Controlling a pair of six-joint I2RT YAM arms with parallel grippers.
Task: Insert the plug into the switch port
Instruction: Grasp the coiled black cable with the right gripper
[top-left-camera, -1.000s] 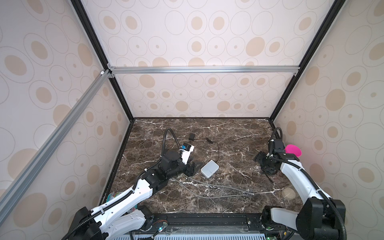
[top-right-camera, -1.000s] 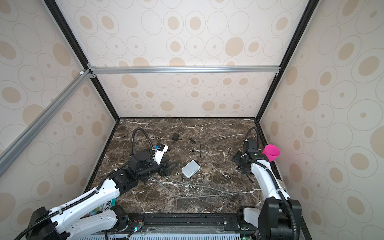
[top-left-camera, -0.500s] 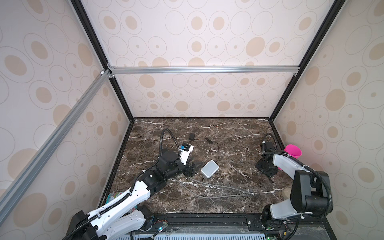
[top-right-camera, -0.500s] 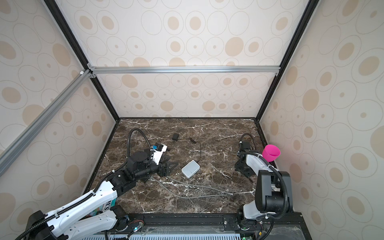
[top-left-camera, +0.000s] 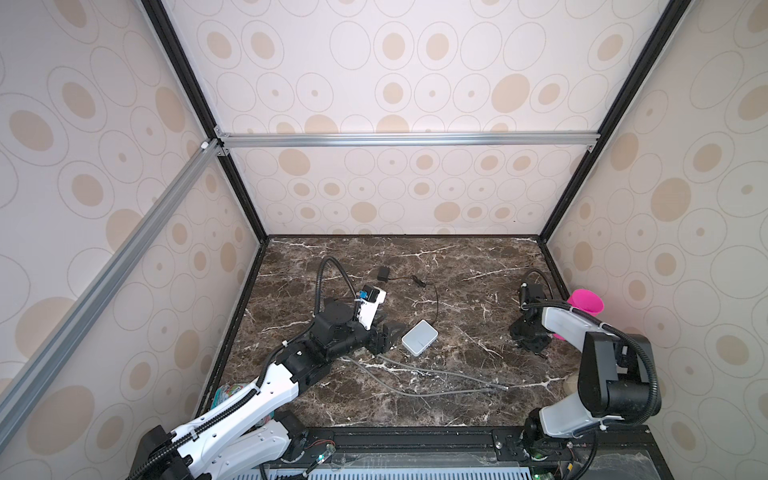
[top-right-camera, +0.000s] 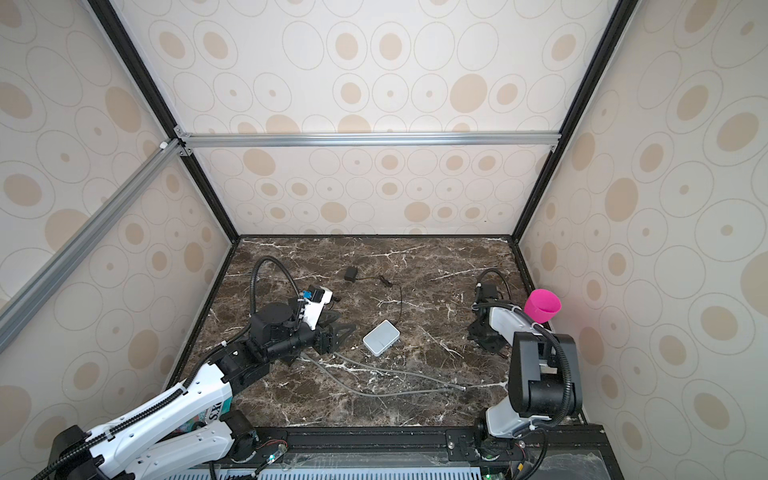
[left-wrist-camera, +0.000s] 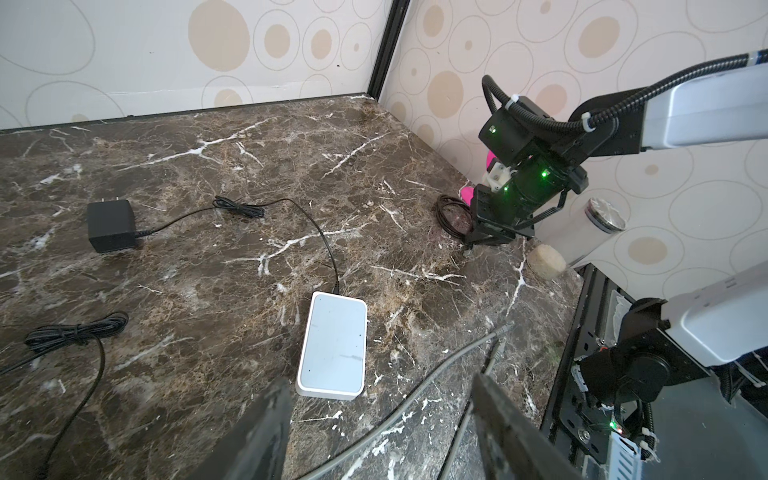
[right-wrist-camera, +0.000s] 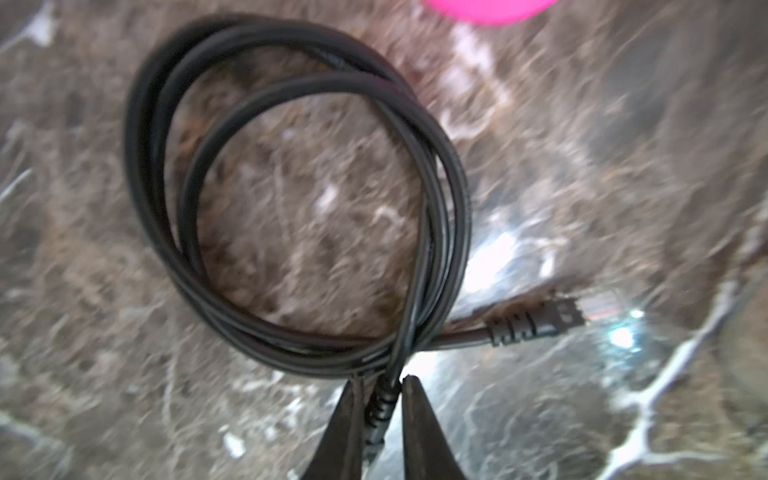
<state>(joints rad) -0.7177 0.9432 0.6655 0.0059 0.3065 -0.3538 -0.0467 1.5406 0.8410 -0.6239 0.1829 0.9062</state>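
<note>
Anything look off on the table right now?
Yes. The black cable lies coiled near the right edge of the table, and the right pincer is closed on the boot behind one plug, so a lift would likely drag the whole coil. A grey cable also lies loose across the front.

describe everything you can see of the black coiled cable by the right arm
The black cable is thin, round and rubbery-looking, wound into a loose coil of several loops that seems to lie on the marble tabletop, near the pink cup. One end juts from the coil: a ribbed boot and a plug with a clear tip. The other end, also ribbed, is pinched between the closed jaws of the right gripper. The picture is slightly blurred.
</note>
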